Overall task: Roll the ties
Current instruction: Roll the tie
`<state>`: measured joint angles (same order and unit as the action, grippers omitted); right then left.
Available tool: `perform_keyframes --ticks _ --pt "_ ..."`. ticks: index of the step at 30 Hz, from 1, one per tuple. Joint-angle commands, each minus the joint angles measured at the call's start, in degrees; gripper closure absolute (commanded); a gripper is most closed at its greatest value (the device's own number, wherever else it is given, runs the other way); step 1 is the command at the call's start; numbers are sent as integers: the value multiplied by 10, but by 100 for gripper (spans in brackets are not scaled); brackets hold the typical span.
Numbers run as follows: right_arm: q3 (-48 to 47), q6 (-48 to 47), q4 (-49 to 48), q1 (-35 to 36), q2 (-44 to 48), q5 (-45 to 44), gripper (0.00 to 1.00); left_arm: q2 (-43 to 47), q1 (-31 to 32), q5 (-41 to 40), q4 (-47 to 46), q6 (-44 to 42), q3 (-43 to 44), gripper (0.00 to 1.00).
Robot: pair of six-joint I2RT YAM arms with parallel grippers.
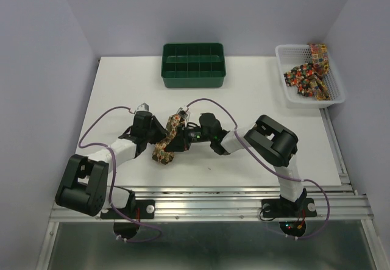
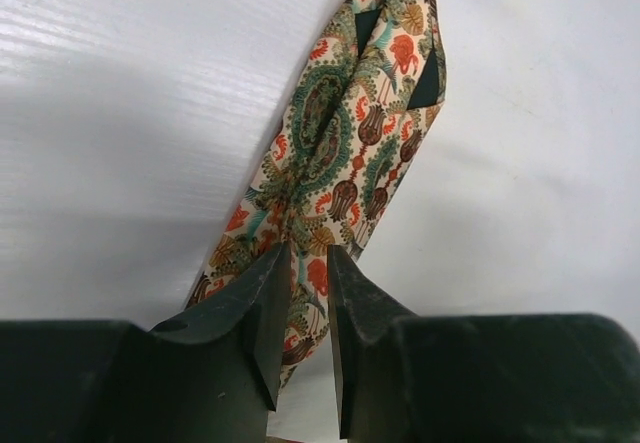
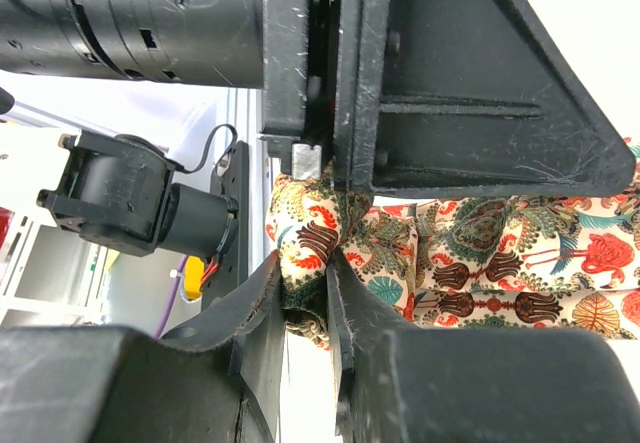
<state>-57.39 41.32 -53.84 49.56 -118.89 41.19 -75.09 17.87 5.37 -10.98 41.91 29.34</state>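
One loose tie (image 1: 163,151), several ties (image 1: 308,78) in one basket (image 1: 303,101) — one green tray (image 1: 193,80).

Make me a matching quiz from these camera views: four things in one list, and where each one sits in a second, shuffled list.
Things
1. dark green plastic compartment tray
2. white mesh basket
3. paisley-print fabric necktie
4. pile of multicolour printed ties

Places
A. inside the basket
B. pinched by the right gripper, near the middle of the white table
C. far right corner of the table
D. far edge of the table, centre

Pairs: 1-D, 2-C, 3-B, 4-A
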Motion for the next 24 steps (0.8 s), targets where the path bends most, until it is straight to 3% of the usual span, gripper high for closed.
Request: perform_keyframes --ticks 1,8,17,21,22,24 --pt "-1 -10 -37 2 -2 -49 99 -2 -3 -26 18 8 12 67" --pt "-7 -34 1 2 -5 -68 99 33 -10 -122 74 57 15 67" --pt "20 -7 -26 3 8 -52 99 121 -63 -222 204 108 34 68" --pt "25 3 -53 4 5 -41 99 148 -65 -188 203 134 -32 77" --pt "24 5 -56 5 4 -40 99 152 -65 -179 201 140 -44 87" --pt "24 7 -60 5 4 -37 99 165 -65 -172 200 135 -68 91"
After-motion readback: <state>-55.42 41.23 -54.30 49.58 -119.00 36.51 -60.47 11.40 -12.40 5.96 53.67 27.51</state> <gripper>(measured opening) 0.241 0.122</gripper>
